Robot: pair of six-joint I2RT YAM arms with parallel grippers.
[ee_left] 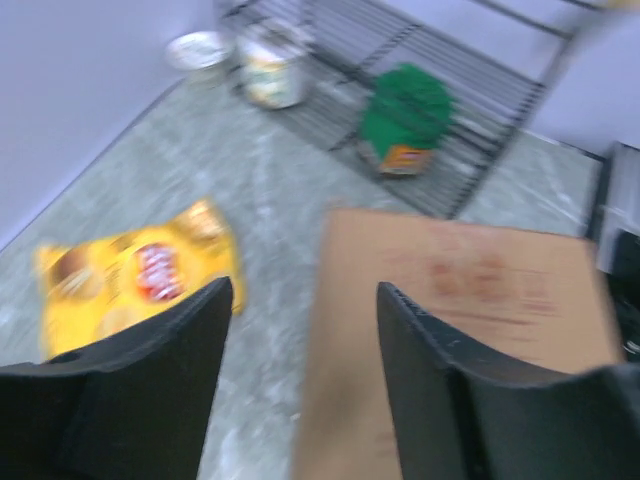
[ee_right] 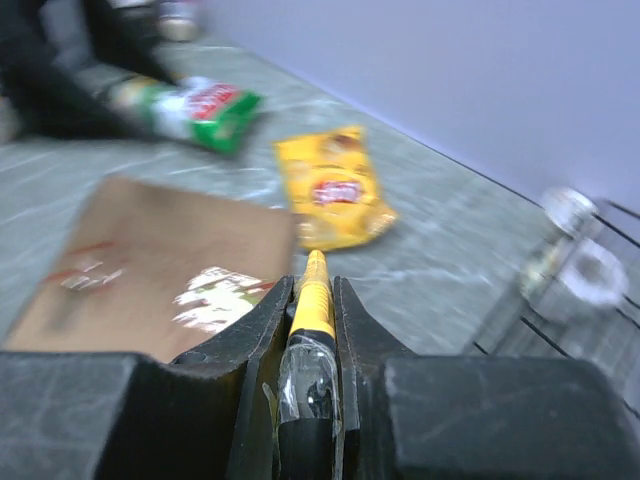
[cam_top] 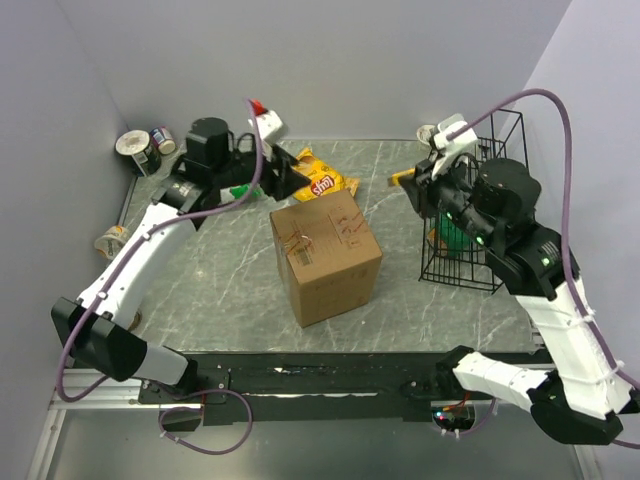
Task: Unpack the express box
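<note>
The right gripper (ee_right: 312, 285) is closed on a slim yellow tool (ee_right: 312, 322) with a black rear section. The tool lies lengthwise between the jaws with its yellow tip projecting forward; it is probably a cutter, but no blade can be made out. The left gripper (ee_left: 305, 290) stands open with nothing between the fingers, above the table (cam_top: 220, 290) at the back edge of the express box (cam_top: 325, 255). The express box sits upright near the middle of the table, between the two arms, with its top flaps lying flat and closed. Expect stiff corrugated walls that hold their shape under a light push. The flaps will flex along their folds, and the bare cardboard should give the pads fair grip. Weight cannot be judged from outside. The box looks too wide for either jaw to span, so take hold of a free flap edge or brace a side wall, and work the tool along the top seam. The top external view alone shows both arms together, the full outline of the box and the wire basket (cam_top: 497, 135) at the right. The right wrist view alone shows the grip on the tool; it also shows the chip bag (ee_right: 330, 190) and a green packet (ee_right: 200, 105) beyond the box. The left wrist view alone confirms the empty gap between its fingers and shows a green-topped item (ee_left: 405, 110) inside the basket. Both wrist views are blurred, so the markings on the box top cannot be read.
</note>
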